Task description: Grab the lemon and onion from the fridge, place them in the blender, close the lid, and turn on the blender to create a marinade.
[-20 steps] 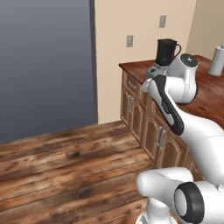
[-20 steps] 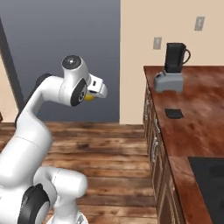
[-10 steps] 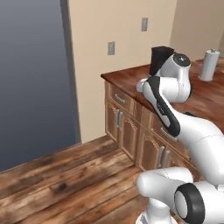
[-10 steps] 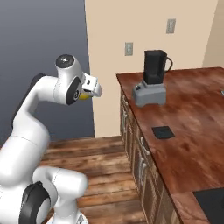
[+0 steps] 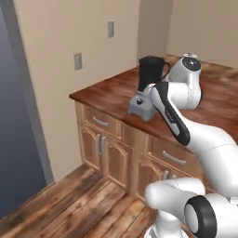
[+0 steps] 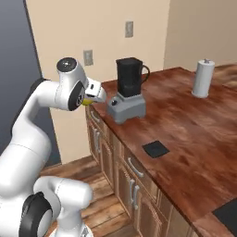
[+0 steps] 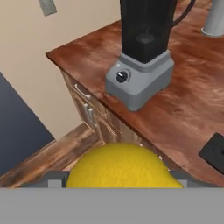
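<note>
Lemon [image 7: 124, 166] sits clamped in the jaws, which stand wide around it, held in the air off the table's [image 6: 194, 134] near corner. Blender [image 6: 127, 90] stands on that corner, jar open at the top, with lid [image 6: 155, 149] lying flat on the table nearby.

White paper-towel roll [image 6: 203, 78] upright on wooden counter [image 6: 194, 134]; wall outlets [image 5: 77, 61] above.
</note>
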Tool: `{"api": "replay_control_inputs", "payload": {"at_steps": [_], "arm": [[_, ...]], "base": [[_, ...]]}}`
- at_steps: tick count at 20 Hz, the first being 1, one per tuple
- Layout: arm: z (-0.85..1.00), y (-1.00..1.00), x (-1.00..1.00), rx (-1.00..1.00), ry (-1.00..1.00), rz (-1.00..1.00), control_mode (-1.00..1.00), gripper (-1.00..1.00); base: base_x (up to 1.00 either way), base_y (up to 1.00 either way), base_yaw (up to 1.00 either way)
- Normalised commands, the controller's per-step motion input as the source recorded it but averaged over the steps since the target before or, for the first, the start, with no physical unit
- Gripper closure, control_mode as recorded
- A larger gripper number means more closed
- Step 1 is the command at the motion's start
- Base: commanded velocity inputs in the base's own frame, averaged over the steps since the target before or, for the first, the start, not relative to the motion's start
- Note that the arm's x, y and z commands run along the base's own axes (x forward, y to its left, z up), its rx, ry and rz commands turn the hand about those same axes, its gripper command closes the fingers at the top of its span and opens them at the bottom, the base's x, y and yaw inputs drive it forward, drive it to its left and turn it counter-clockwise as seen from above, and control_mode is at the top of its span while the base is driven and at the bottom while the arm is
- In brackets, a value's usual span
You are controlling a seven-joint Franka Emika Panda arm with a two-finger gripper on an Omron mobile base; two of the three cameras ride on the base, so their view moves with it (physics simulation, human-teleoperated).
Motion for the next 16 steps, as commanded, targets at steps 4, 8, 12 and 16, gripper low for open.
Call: {"api": "replay_control_inputs", "payload": {"at_steps": [4,8,12,16], "arm": [[0.0,0.0,0.0,0.0,0.0,0.0,1.0,1.0],[0.0,0.0,0.0,0.0,0.0,0.0,1.0,1.0],[0.0,0.0,0.0,0.0,0.0,0.0,1.0,1.0],[0.0,0.0,0.0,0.0,0.0,0.0,1.0,1.0]], "base": [[0.71,0.46,-0.53],[0.68,0.45,-0.51],[0.6,0.43,-0.47],[0.47,0.34,-0.43]]}}
